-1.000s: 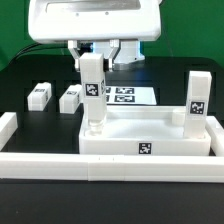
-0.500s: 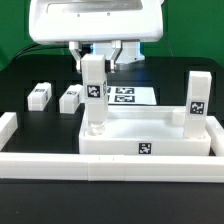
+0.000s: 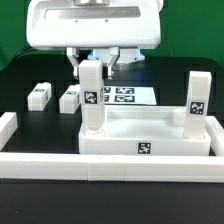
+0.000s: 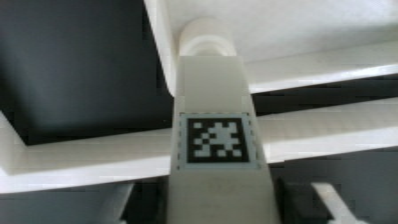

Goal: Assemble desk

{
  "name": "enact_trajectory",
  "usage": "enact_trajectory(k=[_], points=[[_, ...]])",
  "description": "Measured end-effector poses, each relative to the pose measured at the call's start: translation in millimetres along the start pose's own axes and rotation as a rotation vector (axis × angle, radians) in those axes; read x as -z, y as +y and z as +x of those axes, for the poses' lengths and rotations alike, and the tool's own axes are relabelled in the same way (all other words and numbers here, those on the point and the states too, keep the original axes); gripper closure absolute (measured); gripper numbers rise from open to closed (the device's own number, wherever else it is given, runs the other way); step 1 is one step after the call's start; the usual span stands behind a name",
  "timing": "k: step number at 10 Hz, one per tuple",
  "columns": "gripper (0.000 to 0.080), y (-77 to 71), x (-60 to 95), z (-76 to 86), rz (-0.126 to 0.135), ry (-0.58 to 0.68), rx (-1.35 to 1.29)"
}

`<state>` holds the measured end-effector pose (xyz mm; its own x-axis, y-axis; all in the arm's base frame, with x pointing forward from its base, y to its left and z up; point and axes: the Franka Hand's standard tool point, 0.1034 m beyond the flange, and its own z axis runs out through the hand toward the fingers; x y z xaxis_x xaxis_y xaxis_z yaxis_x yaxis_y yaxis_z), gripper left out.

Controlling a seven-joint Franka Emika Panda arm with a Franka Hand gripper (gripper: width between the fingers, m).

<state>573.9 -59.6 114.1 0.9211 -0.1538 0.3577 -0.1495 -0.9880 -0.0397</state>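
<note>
At the exterior view's left edge a short white border rail (image 3: 8,124) stands on the black table (image 3: 30,70), and a long front rail (image 3: 60,168) runs along the near side. Just inside the short rail two loose legs lie flat side by side, the outer loose leg (image 3: 39,95) and the inner loose leg (image 3: 70,98), apart from each other and from the tabletop. Next comes the gripper (image 3: 93,62), hanging under the white arm housing, its two fingers (image 3: 77,60) set partly apart and clamped on the top of the held leg (image 3: 92,98). This leg stands roughly upright, tag facing the camera, with its lower end at the tabletop's near corner on the exterior view's left. In the wrist view the same leg (image 4: 217,120) runs down the middle, its rounded far end meeting white plastic; whether it is seated there cannot be told. Behind it lies the marker board (image 3: 128,95). The tabletop (image 3: 115,146) sits just behind the front rail, a tag on its near wall. At its corner on the exterior view's right the standing leg (image 3: 197,100) rises upright.
</note>
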Motion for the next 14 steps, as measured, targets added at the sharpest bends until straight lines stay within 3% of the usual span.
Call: enact_trajectory(k=[7, 8, 9, 10, 11, 14], points=[[0.0512, -0.5, -5.2, 0.0, -0.026, 0.064, 0.015], [0.0298, -0.5, -5.3, -0.1, -0.026, 0.064, 0.015], [0.0298, -0.6, -4.8, 0.4, -0.025, 0.063, 0.015], [0.0197, -1.7, -1.0, 3.2, -0.018, 0.058, 0.013], [0.0165, -2.4, 3.4, 6.8, -0.011, 0.050, 0.011], [0.0150, -8.2, 23.5, 25.9, 0.027, 0.017, 0.004]])
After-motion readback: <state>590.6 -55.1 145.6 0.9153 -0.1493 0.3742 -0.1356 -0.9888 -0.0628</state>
